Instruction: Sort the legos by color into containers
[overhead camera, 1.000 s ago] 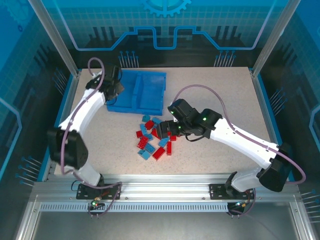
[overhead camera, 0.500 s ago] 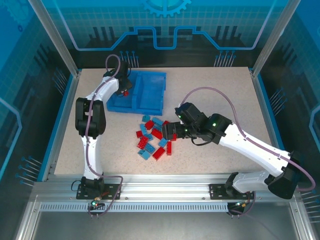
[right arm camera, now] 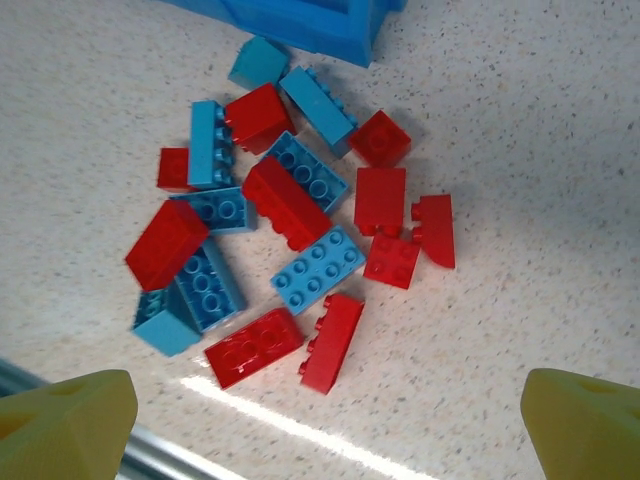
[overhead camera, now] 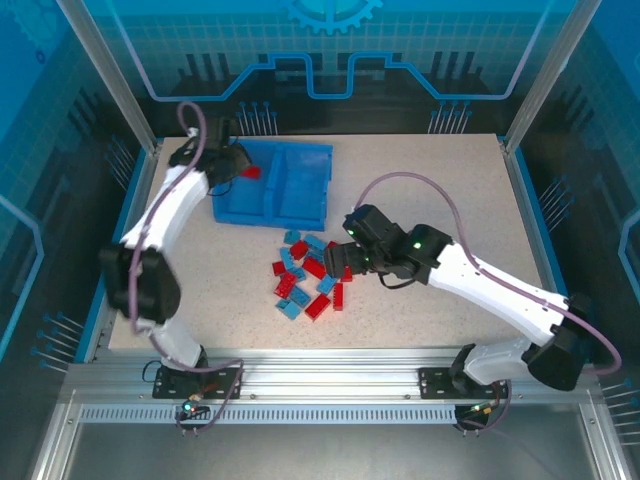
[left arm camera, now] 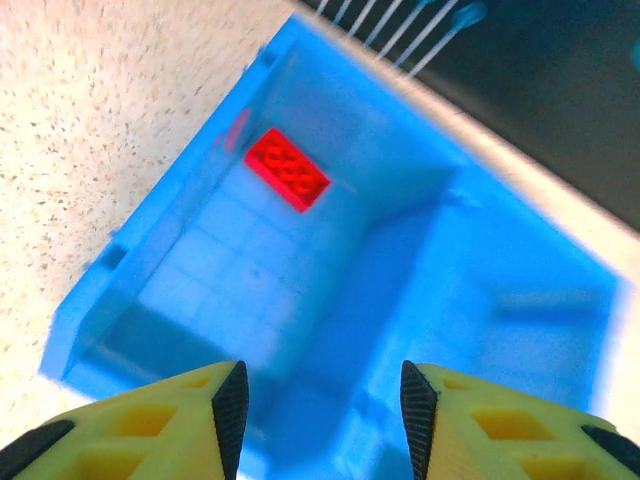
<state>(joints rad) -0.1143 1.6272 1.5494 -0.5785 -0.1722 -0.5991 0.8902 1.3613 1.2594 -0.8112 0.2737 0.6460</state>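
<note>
A bright red studded plastic brick [left arm camera: 288,169] lies in the left compartment of the shallow blue plastic tray [left arm camera: 520,300] — just beyond the left gripper [left arm camera: 320,400], its fingers parted and empty. The right gripper [right arm camera: 325,420] — spread wide — hangs over the red-and-blue brick pile [right arm camera: 290,205].

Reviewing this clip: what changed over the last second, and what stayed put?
The left claw opened and let go of a red lego, which now lies in the left compartment of the tray; the claw then drew back slightly toward the tray's left edge. The right claw stays wide open above the pile of legos, barely shifted. The pile and the tray did not move.
</note>
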